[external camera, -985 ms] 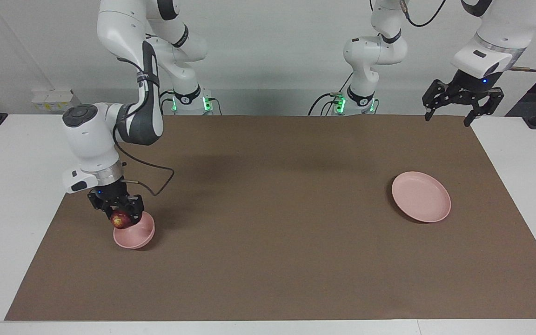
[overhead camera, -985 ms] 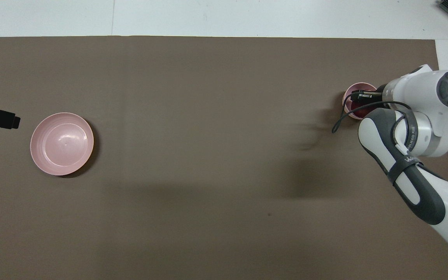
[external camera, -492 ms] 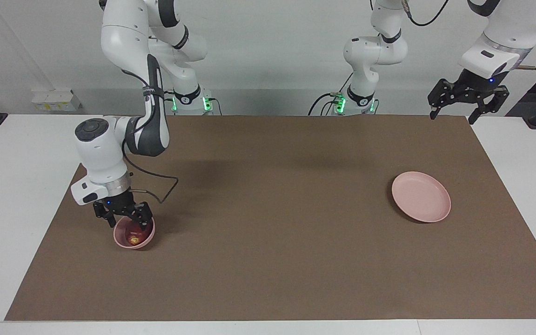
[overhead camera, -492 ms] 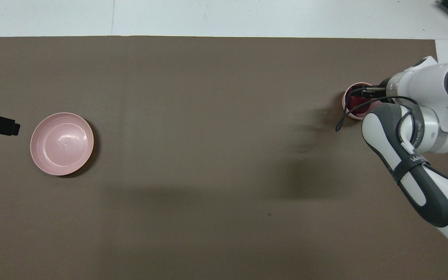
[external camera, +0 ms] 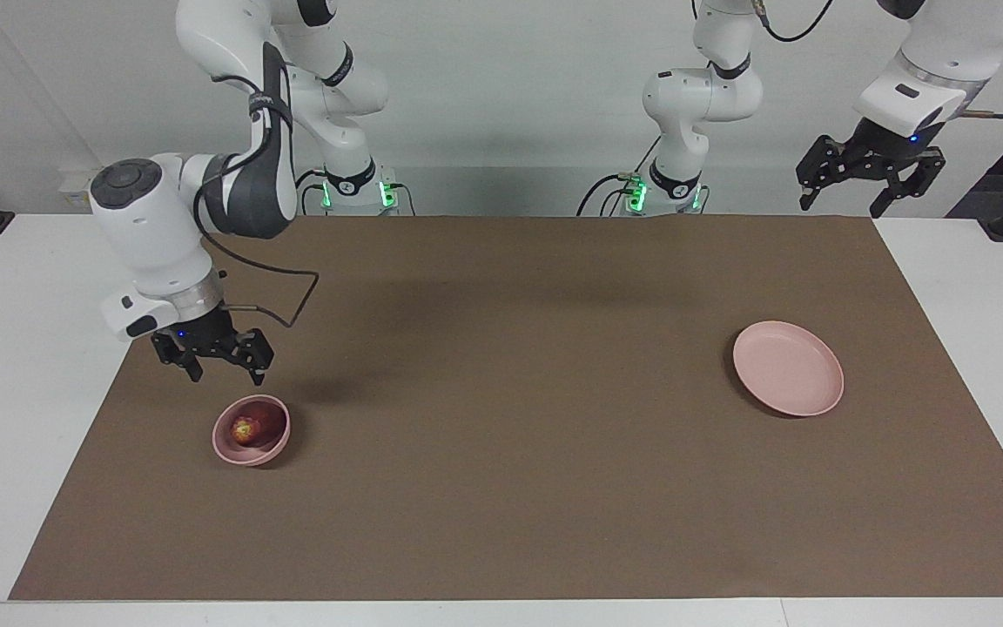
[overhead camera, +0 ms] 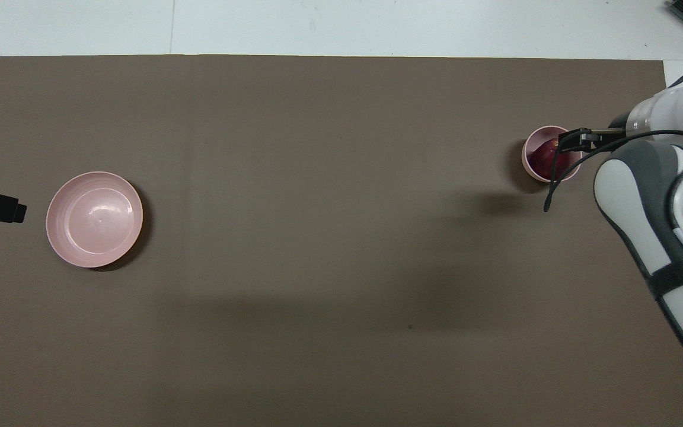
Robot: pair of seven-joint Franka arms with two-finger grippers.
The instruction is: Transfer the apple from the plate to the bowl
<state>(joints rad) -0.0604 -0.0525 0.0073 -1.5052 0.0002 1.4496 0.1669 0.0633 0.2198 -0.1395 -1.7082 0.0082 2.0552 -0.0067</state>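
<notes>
At the robots' edge of the brown mat [external camera: 501, 409], toward its own end of the table, the left gripper [external camera: 871, 178] is held up in the air with its jaws spread wide and nothing between them; this arm waits. Farther out on the mat, toward the left arm's end, the pink plate [external camera: 788, 367] is seen lying flat and bare. Toward the right arm's end, the right gripper [external camera: 214, 357] is held above the mat, clear of the bowl [external camera: 275, 433] and touching nothing, its jaws spread wide and empty. The apple [external camera: 245, 429] is found resting inside the bowl, a yellowish patch showing on its dark red skin.
</notes>
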